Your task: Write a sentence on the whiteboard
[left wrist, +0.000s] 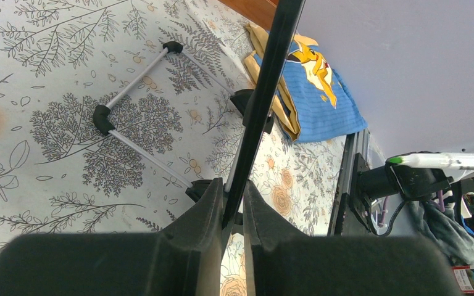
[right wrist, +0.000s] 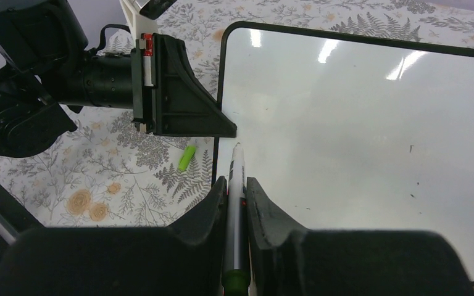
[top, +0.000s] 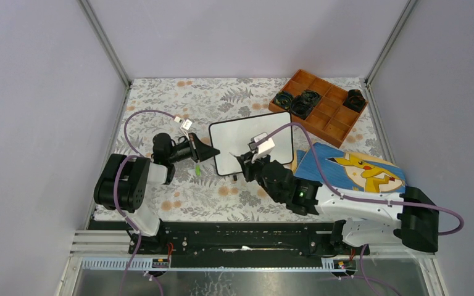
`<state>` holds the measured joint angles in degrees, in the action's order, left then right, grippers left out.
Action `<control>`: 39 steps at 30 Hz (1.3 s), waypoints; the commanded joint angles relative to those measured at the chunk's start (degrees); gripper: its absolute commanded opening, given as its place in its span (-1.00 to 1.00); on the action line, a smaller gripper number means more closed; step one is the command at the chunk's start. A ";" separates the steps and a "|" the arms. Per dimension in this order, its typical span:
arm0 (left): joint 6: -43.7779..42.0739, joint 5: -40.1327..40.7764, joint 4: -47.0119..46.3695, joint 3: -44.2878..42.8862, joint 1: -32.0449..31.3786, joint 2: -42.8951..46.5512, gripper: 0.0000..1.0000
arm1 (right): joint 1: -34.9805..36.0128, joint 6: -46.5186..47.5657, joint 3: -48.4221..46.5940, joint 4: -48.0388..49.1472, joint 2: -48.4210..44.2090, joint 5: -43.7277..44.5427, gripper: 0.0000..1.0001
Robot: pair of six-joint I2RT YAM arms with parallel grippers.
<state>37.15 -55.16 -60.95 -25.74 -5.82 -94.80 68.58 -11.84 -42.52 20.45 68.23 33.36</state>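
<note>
The left gripper [top: 215, 152] is pinched tight on the left edge of the whiteboard [top: 234, 142]. In the left wrist view the board's thin black frame [left wrist: 271, 68] runs straight out from between the two jaws. A metal leg stand [left wrist: 129, 86] with black corners lies on the table, off to the left of those jaws.

The right gripper [top: 245, 161] is squeezed around a white marker [right wrist: 237, 163]. The marker sticks out past the jaws, and its tip is over the board close to the left edge. It is just beside the tip of the left gripper [right wrist: 228, 131]. I cannot tell if the tip touches the board. The whiteboard [right wrist: 358, 123] fills the space ahead and to the right of the right jaws. Its face is white and shiny, with a few tiny dark specks.

A small green cap [right wrist: 187, 158] lies on the flowery table cover [top: 179, 105]. It is to the left of the right jaws, near the left gripper.

Right by the board's far right corner sits a wooden tray [top: 336, 126] split into many little boxes. Black round things [top: 300, 105] sit in the boxes at its far left end. One more black thing [top: 355, 98] sits in a box at the far right corner. I cannot tell what they are. Beside the tray, to the right of the right jaws, lies a blue Pikachu cloth [top: 345, 169].
</note>
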 commanded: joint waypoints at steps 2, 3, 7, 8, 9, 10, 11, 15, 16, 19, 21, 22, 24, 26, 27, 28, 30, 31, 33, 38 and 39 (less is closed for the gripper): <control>-1.61 1.39 2.93 -0.90 -0.41 0.69 -0.99 | -0.84 0.98 -4.45 5.19 3.83 0.57 -1.00; -1.66 1.37 2.96 -0.90 -0.41 0.68 -1.00 | -0.90 1.02 -4.83 5.59 4.49 1.20 -1.00; -1.75 1.45 3.18 -0.98 -0.42 0.40 -1.00 | -1.22 1.82 -5.81 9.43 7.20 4.86 -1.00; -1.71 1.50 3.17 -0.98 -0.42 0.30 -1.00 | -1.37 2.06 -6.27 9.85 8.14 5.99 -1.00; -1.68 1.46 3.19 -1.06 -0.42 0.25 -1.00 | -1.49 2.19 -6.92 10.14 9.36 6.90 -1.00; -1.78 1.40 3.16 -1.04 -0.42 0.19 -1.00 | -1.63 2.43 -7.25 10.64 10.07 7.45 -1.00; -1.81 1.37 3.20 -0.99 -0.42 0.27 -1.00 | -1.85 2.70 -7.38 11.30 10.57 7.71 -1.00; -1.97 1.46 3.36 -0.98 -0.41 0.37 -1.00 | -2.92 3.52 -7.39 13.42 11.97 7.87 -1.00; -2.06 1.48 3.32 -1.00 -0.39 0.40 -1.00 | -3.19 3.61 -7.53 13.55 12.23 7.69 -1.00; -2.05 1.48 3.33 -0.98 -0.42 0.42 -1.00 | -3.79 3.91 -7.41 14.01 12.75 7.31 -1.00; -2.01 1.45 3.32 -0.98 -0.41 0.40 -1.00 | -3.93 4.21 -7.27 14.53 12.85 7.17 -1.00; -2.04 1.50 3.37 -0.98 -0.41 0.41 -1.00 | -3.89 4.31 -7.11 14.84 12.89 7.00 -1.00; -2.04 1.50 3.36 -1.03 -0.50 0.41 -1.00 | -3.89 4.53 -6.96 15.29 12.92 6.84 -1.00; -1.99 1.55 3.33 -1.07 -0.56 0.40 -1.00 | -3.89 4.62 -7.21 15.36 13.36 6.76 -1.00; -2.02 1.54 3.35 -1.07 -0.59 0.41 -1.00 | -3.89 4.70 -7.29 15.36 13.55 6.64 -1.00; -2.06 1.56 3.35 -1.09 -0.59 0.33 -1.00 | -3.88 4.76 -7.39 15.41 13.71 6.56 -1.00; -2.01 1.57 3.35 -1.07 -0.59 0.42 -1.00 | -3.89 4.76 -7.63 15.44 13.98 6.41 -1.00; -2.01 1.55 3.31 -1.07 -0.59 0.49 -1.00 | -3.91 4.85 -7.73 15.45 14.11 6.38 -1.00; -2.01 1.54 3.38 -1.07 -0.59 0.49 -1.00 | -3.89 5.26 -7.71 15.69 14.14 5.81 -1.00; -2.04 1.63 3.36 -1.07 -0.66 0.42 -1.00 | -4.04 5.85 -7.42 16.16 13.95 5.49 -1.00; -2.02 1.63 3.30 -1.07 -0.65 0.41 -1.00 | -4.06 5.94 -7.40 16.18 13.95 5.56 -1.00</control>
<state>36.42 -55.18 -59.75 -26.20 -6.02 -94.54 65.01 -7.05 -47.72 32.67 82.52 38.35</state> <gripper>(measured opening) 0.196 0.182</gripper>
